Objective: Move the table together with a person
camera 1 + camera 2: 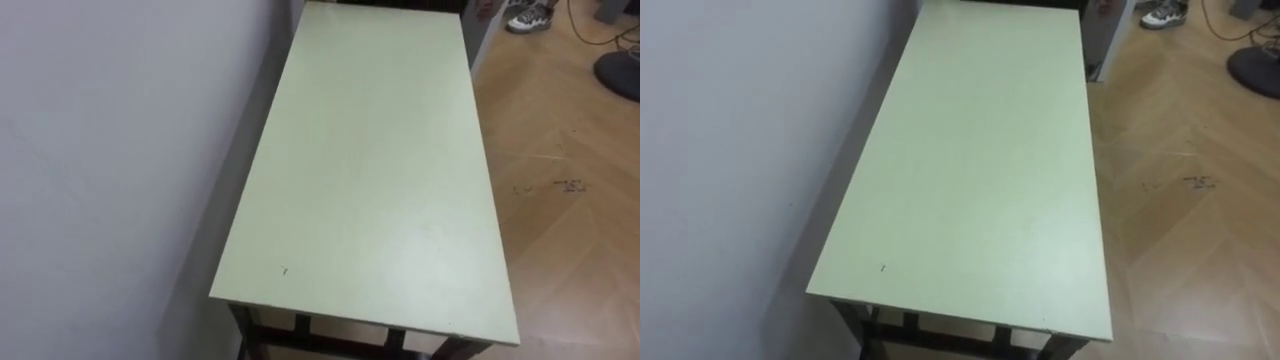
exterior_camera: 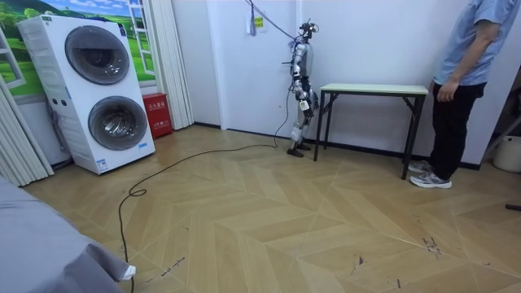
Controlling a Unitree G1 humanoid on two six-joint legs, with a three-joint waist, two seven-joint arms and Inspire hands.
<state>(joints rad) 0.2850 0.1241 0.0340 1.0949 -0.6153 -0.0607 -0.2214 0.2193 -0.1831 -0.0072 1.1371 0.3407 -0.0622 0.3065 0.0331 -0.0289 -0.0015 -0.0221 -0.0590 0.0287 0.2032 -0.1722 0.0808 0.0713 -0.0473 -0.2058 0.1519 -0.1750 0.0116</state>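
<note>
Stands at one short end of pale green surface (image 1: 370, 170), alongside white wall (image 1: 120, 150), right hand (image 2: 308, 103) low by that end, open or closed impossible to tell; faces person (image 2: 460, 73) standing at other end

Table (image 1: 370, 170): pose check

Long rectangular top, pale green, on a dark frame with dark legs. It stands level on the wooden floor (image 1: 560, 200), one long side close along the white wall (image 1: 110, 170) on my left, the near short end just below me.
</note>
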